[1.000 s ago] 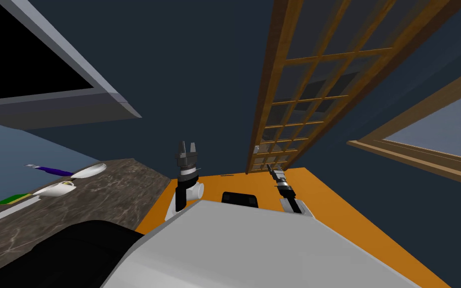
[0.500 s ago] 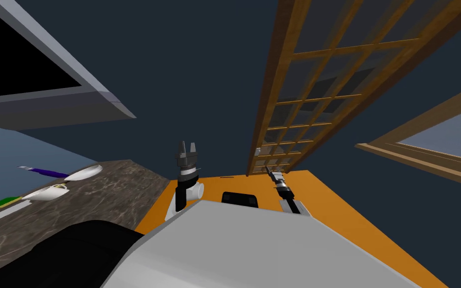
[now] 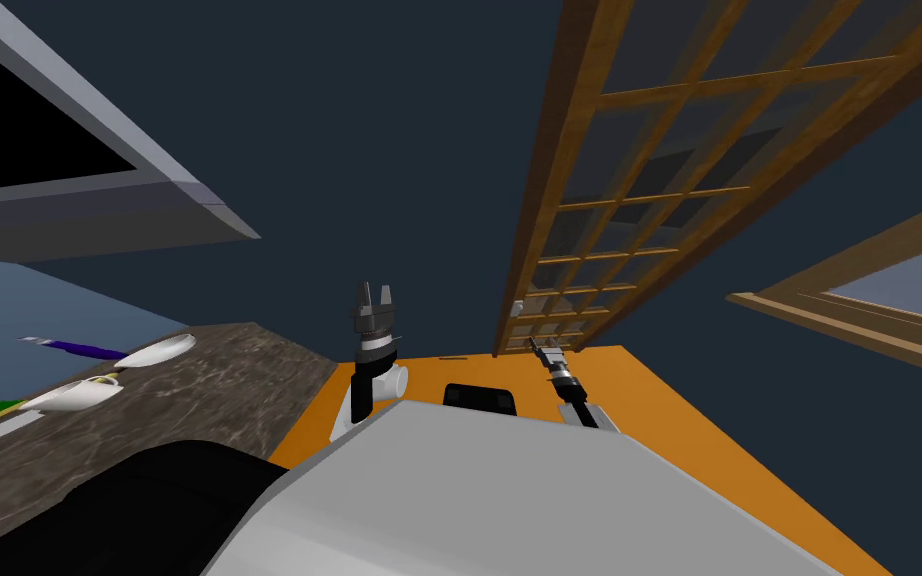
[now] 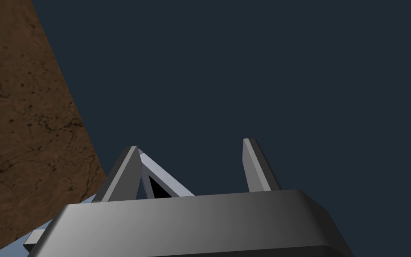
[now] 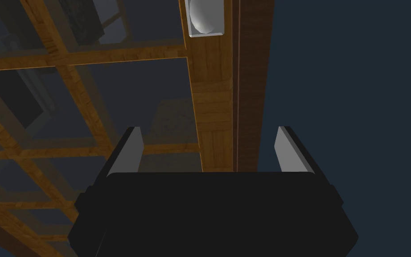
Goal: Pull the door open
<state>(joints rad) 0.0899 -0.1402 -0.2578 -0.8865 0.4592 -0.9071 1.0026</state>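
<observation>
- Dark blue wall [image 3: 379, 150] all round, orange floor [image 3: 669, 400] below.
- At 1 o'clock: wooden door [image 3: 541, 190], a grid of glass panes in a brown frame, rising from the far edge of the floor.
- On the door's stile, low down: pale handle [image 3: 516, 306] on a small grey plate.
- Right tool [image 3: 537, 345] at 1 o'clock, near the foot of the door and just under the handle. Fingers spread wide, released, grasping nothing. Points along the stile, with the handle ahead at 12 o'clock of the fingertips and apart from them.
- Left tool [image 3: 373, 290] at 11 o'clock, upright, fingers parted and empty, well apart from the door.
- Marbled table [image 3: 209, 380] at 9 o'clock, carrying a white dish [image 3: 157, 349], a white cup [image 3: 69, 396] and a purple item [image 3: 79, 348].
- Wooden window frame [image 3: 849, 320] at 3 o'clock.
</observation>
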